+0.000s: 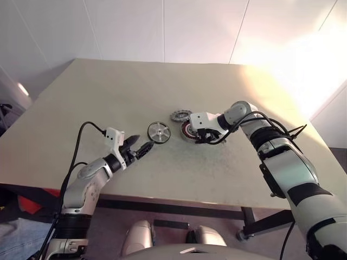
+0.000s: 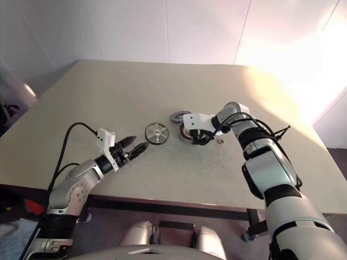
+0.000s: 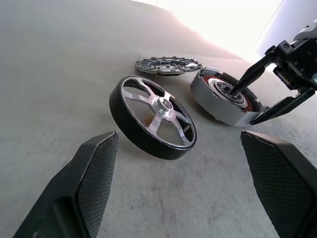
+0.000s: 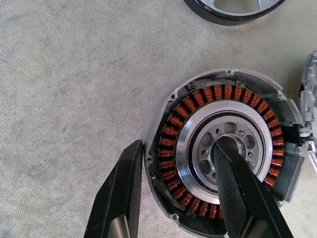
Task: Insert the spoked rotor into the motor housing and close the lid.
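Observation:
The spoked rotor (image 1: 159, 131), a silver wheel in a dark rim, lies tilted on the table just ahead of my left gripper (image 1: 143, 143). That gripper is open and level, its fingers (image 3: 94, 173) wide apart and short of the rotor (image 3: 153, 116). To the rotor's right sits the motor housing (image 1: 188, 129), with its copper ring (image 4: 198, 99) showing. My right gripper (image 4: 181, 145) points down onto it, one finger against the outer wall and the other in the pale centre bore, clamped on that side of the housing. The ribbed grey lid (image 1: 180, 115) lies just behind, touching the housing.
The beige table (image 1: 108, 97) has wide bare room to the left, behind and in front of the three parts. Its front edge runs close below my left arm. A black cable loops off the left wrist.

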